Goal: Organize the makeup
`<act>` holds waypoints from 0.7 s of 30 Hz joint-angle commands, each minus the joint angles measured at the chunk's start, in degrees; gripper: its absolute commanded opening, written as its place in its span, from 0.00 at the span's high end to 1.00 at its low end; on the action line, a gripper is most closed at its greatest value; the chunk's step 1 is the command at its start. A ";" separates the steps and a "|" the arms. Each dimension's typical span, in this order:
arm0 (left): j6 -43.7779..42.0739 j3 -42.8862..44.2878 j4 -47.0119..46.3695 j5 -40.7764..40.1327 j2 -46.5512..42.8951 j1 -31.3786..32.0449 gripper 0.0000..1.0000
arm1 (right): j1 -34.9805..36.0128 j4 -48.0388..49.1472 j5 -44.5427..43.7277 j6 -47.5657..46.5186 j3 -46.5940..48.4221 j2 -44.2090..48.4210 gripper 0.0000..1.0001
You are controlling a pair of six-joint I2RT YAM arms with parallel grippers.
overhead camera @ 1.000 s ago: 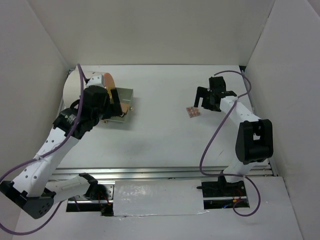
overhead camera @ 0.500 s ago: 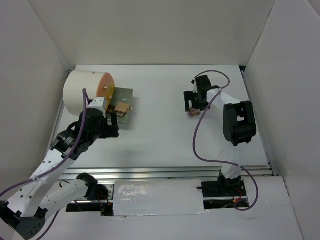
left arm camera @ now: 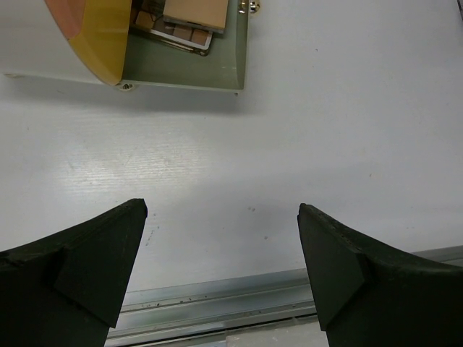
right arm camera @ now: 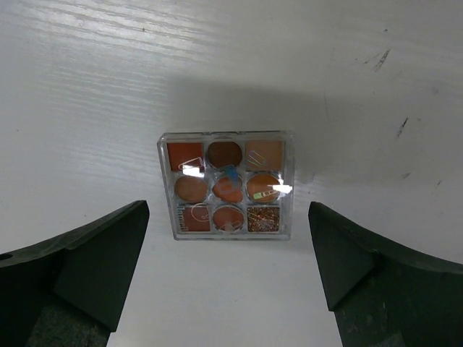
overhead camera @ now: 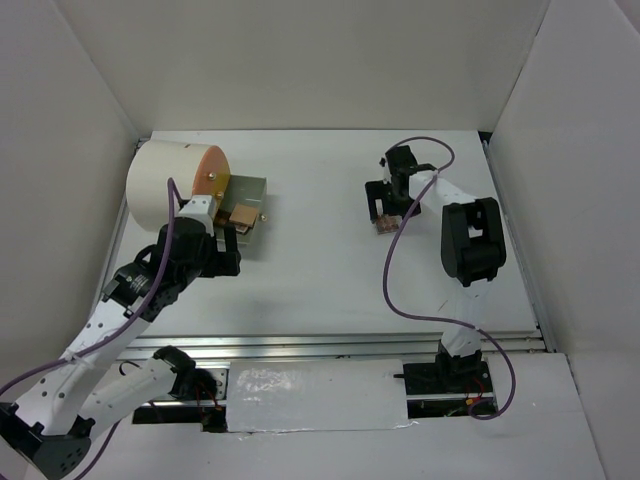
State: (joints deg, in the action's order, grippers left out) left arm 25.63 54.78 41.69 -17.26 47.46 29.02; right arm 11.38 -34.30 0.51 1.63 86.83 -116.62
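A small square clear palette (right arm camera: 226, 184) with nine brown and orange pans lies flat on the white table. My right gripper (right arm camera: 226, 217) is open, and the palette's near edge lies between its fingertips without touching them. In the top view the right gripper (overhead camera: 383, 208) hangs over this palette (overhead camera: 384, 227) at the right back. My left gripper (left arm camera: 222, 210) is open and empty over bare table. It is just in front of the open drawer (left arm camera: 184, 69), which holds a peach palette (left arm camera: 194, 11) lying on a brown one (left arm camera: 181, 36).
A large white cylinder (overhead camera: 165, 180) with an orange front (overhead camera: 212, 170) stands at the back left, its grey-green drawer (overhead camera: 252, 192) pulled out. A metal rail (left arm camera: 217, 300) runs along the table's near edge. White walls close in on three sides.
My left gripper has pulled back from the drawer toward the near edge. My right gripper has swung left and come down over the square palette.
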 commanded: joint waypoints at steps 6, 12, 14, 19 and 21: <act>-1.19 0.24 -2.58 1.43 -0.44 -0.19 0.01 | -0.04 -7.61 -1.57 0.75 6.50 -3.09 0.00; -1.54 0.06 -3.02 1.87 -2.02 -0.27 0.01 | 0.31 -9.20 -0.78 0.13 7.04 -3.71 0.00; -1.72 -0.03 -3.11 2.22 -2.72 -0.27 0.01 | 0.49 -8.33 -1.30 0.48 5.91 -3.00 0.00; -1.98 -0.12 -3.46 3.02 -3.08 -0.27 0.01 | 1.19 -7.79 0.10 -0.31 5.80 -3.08 0.00; -1.98 -0.12 -3.46 3.37 -2.99 -0.19 0.00 | 1.63 -8.41 -0.42 -0.66 7.12 -3.70 0.00</act>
State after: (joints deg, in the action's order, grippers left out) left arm 25.36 54.72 40.93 -15.16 44.86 29.02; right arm 11.81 -41.71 -0.25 1.89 91.85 -120.29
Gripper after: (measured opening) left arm 0.994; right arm 0.997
